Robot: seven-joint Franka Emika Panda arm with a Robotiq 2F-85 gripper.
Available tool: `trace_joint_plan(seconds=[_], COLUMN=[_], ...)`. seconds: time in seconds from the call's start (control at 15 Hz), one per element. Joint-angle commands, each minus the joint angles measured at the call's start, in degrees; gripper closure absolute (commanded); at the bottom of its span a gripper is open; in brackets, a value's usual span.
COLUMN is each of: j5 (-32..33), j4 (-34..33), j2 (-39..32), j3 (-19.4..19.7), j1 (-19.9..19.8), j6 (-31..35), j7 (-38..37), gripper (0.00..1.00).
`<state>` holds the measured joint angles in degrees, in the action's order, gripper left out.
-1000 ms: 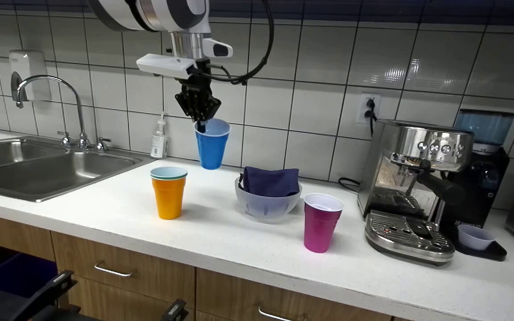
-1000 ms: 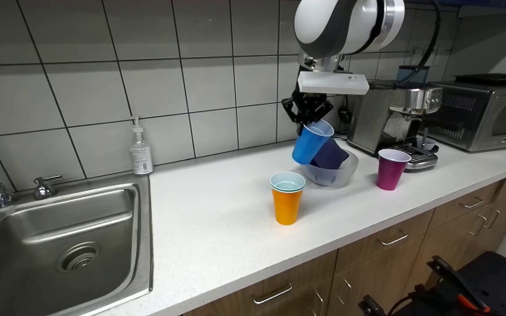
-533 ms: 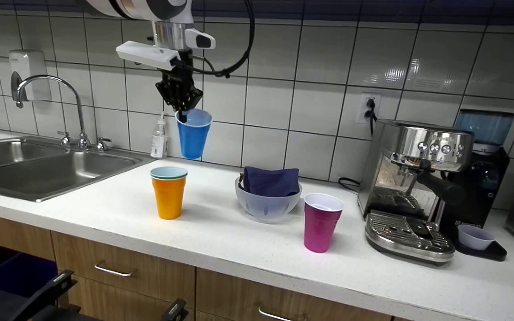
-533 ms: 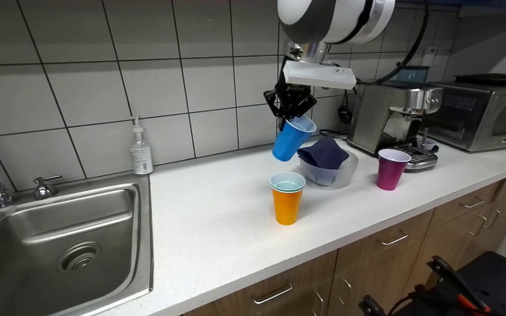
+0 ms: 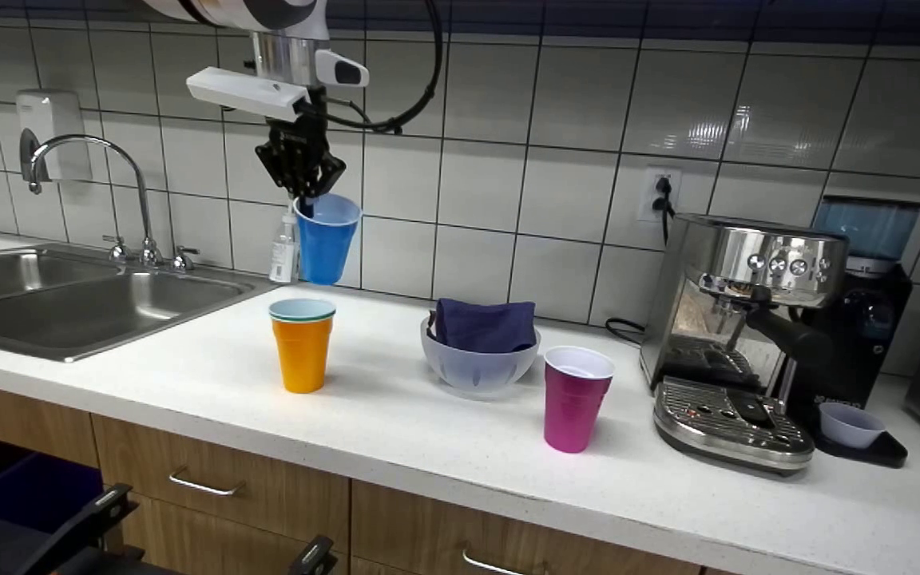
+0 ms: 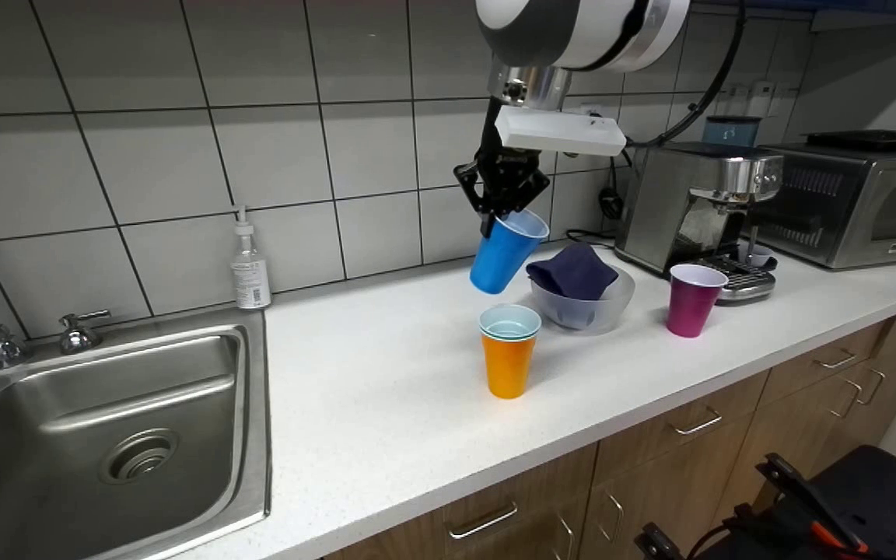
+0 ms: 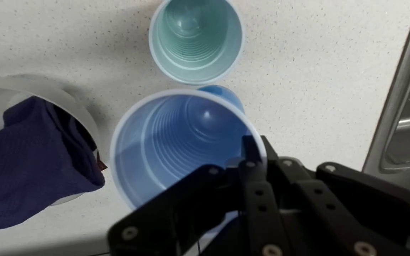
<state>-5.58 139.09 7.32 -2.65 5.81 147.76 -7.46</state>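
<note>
My gripper (image 5: 306, 206) is shut on the rim wall of a blue cup (image 5: 326, 249), one finger inside and one outside. The blue cup hangs tilted above the counter, also in an exterior view (image 6: 501, 255) and the wrist view (image 7: 176, 142), where it looks empty. An orange cup (image 5: 303, 355) stands upright below, with a teal cup (image 5: 303, 308) nested in it. In the wrist view the teal cup's open mouth (image 7: 195, 46) is just beyond the blue cup. In an exterior view the blue cup is above the orange cup (image 6: 507, 365).
A translucent bowl (image 5: 476, 369) with a dark blue cloth (image 5: 485, 326) stands nearby. A magenta cup (image 5: 576, 407) stands beyond it. A sink (image 6: 257, 404) with a faucet (image 5: 140, 192) and soap bottle (image 6: 250, 268) lie to one side. A coffee machine (image 5: 739, 319) stands at the other.
My gripper has carried the blue cup leftward in both exterior views, toward the sink side. It rose a little. The cups on the counter have not moved.
</note>
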Motion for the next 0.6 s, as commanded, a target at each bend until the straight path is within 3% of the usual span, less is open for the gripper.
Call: trace_joint_plan(seconds=[0.0,0.53], j5=[-0.73,-0.41], j4=[-0.18,-0.26], j2=[1.94,1.48], j3=[-0.54,-0.68], j1=[-0.02,0.01], j6=[-4.75,-9.64], j7=[3.3,6.92], gripper=[0.99,0.99])
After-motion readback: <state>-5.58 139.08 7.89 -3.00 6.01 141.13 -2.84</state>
